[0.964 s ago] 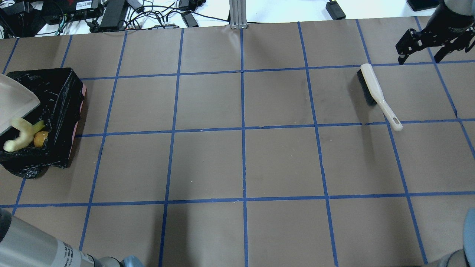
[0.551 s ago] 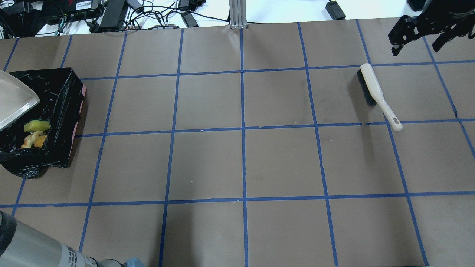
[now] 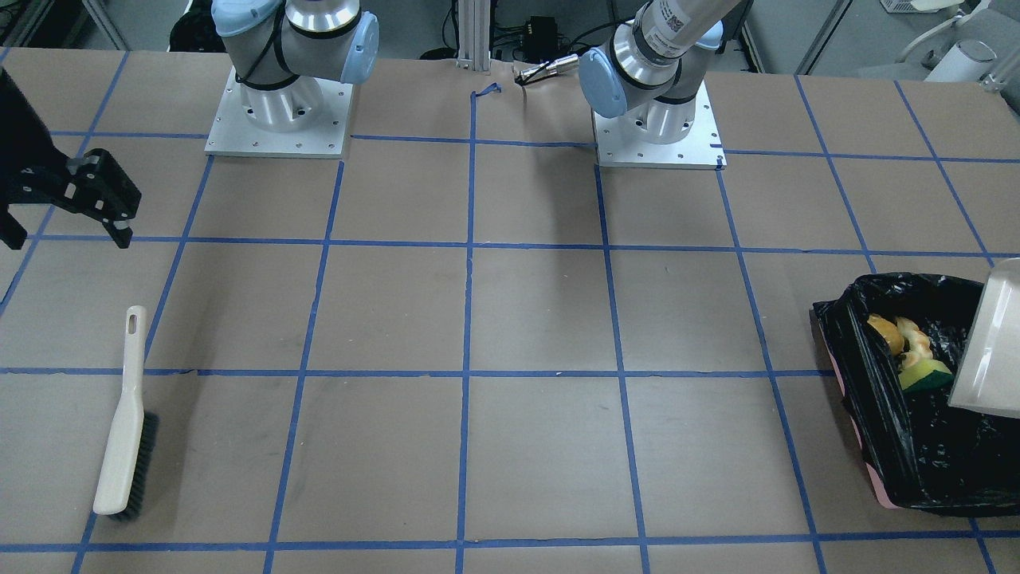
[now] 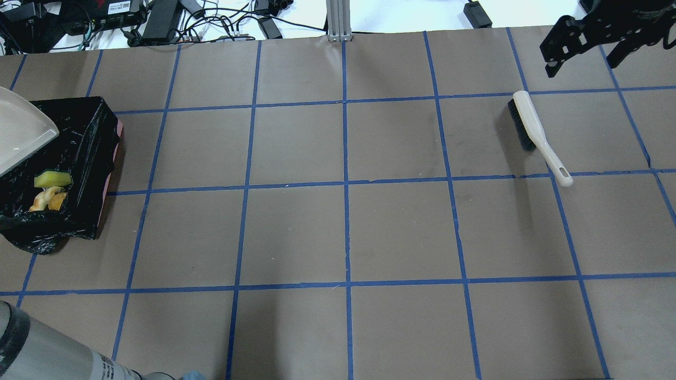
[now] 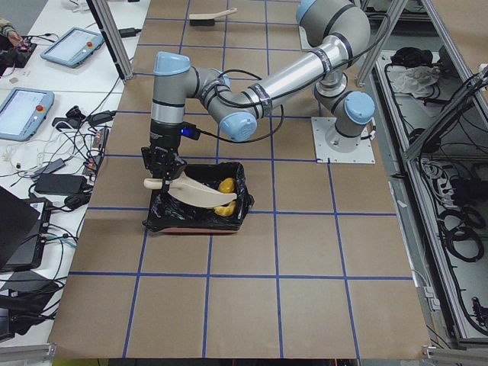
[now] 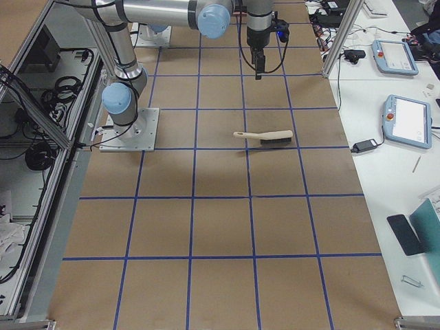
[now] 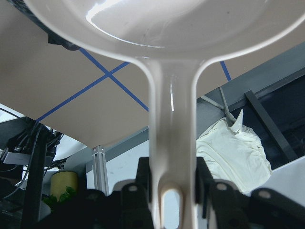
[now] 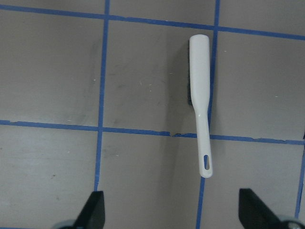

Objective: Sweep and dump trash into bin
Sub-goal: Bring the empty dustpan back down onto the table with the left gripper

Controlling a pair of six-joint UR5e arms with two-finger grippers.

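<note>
Left gripper (image 7: 172, 183) clamps the dustpan (image 4: 21, 132) over the bin (image 4: 90, 137); right gripper (image 8: 174, 210) hangs with jaws wide, empty

The bin (image 4: 87, 142) wears crinkly, glossy black plastic — the dustpan (image 7: 171, 119) is smooth, shiny cream plastic; the surface (image 4: 401, 232) looks like matt brown paper.

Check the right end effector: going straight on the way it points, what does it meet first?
The right end effector points straight down, open. Probably the brush below, near its handle end; otherwise the bare table right beside it. Depth is unclear.
</note>
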